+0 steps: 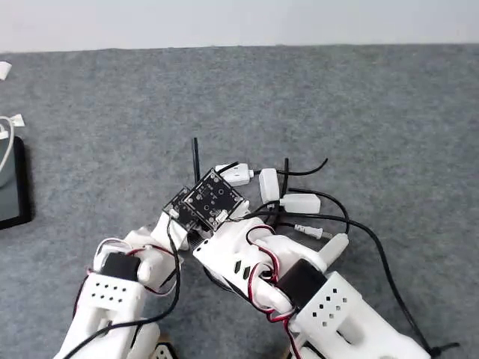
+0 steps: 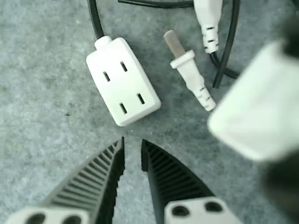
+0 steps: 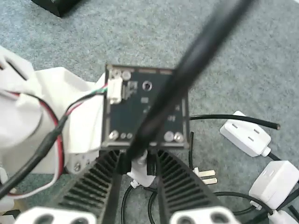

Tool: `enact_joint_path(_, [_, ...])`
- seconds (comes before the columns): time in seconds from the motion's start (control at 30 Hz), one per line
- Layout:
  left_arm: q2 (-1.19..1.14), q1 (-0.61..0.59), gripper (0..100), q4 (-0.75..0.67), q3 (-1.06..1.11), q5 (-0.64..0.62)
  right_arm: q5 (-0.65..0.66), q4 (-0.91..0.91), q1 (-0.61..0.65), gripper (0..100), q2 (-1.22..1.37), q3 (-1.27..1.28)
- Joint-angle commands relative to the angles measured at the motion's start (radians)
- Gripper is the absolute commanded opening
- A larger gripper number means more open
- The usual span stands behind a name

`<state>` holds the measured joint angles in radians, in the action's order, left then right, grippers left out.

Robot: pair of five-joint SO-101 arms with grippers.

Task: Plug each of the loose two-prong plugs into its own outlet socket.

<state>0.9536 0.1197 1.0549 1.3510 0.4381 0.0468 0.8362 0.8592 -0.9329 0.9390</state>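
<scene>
The right gripper (image 3: 138,158) is pinching a white plug (image 3: 140,171). The left gripper (image 2: 132,141), slightly spread, is hovering over an outlet socket (image 2: 122,86) lying midway across the surface (image 1: 389,112) beside a loose plug (image 2: 188,67)

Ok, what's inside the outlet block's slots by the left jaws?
Nothing visible: the outlet block shows four empty slots, a loose plug lying beside it. Deeper inside is hidden.

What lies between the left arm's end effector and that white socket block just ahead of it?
Nothing but bare grey carpet. The left wrist view shows a short strip of it between the left end effector and the white outlet block.
</scene>
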Motion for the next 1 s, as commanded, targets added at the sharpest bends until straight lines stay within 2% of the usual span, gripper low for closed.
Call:
enact_joint_path(0.0, [0.037, 0.014, 1, 0.018, -0.007, 0.015, 0.011, -0.018, 0.002, 0.8, 0.007, -0.012])
enact_joint_path(0.1, [0.038, 0.014, 1, 0.037, -0.005, 0.063, 0.011, -0.019, 0.001, 0.8, 0.007, -0.012])
enact_joint_path(0.3, [0.04, 0.006, 1, 0.038, -0.005, 0.064, -0.014, -0.047, -0.022, 0.8, 0.007, -0.008])
enact_joint_path(0.4, [0.04, -0.023, 1, -0.017, -0.007, -0.049, -0.061, -0.09, -0.062, 0.8, 0.008, 0.005])
enact_joint_path(0.53, [0.041, -0.181, 1, -0.144, -0.027, -0.259, -0.1, -0.245, -0.073, 0.8, 0.008, 0.106])
enact_joint_path(0.67, [0.041, -0.278, 1, -0.169, -0.035, -0.275, -0.112, -0.401, -0.071, 0.9, 0.018, 0.181])
enact_joint_path(0.97, [0.041, -0.316, 1, -0.17, -0.035, -0.276, -0.126, -0.432, -0.073, 0.8, 0.314, 0.043])
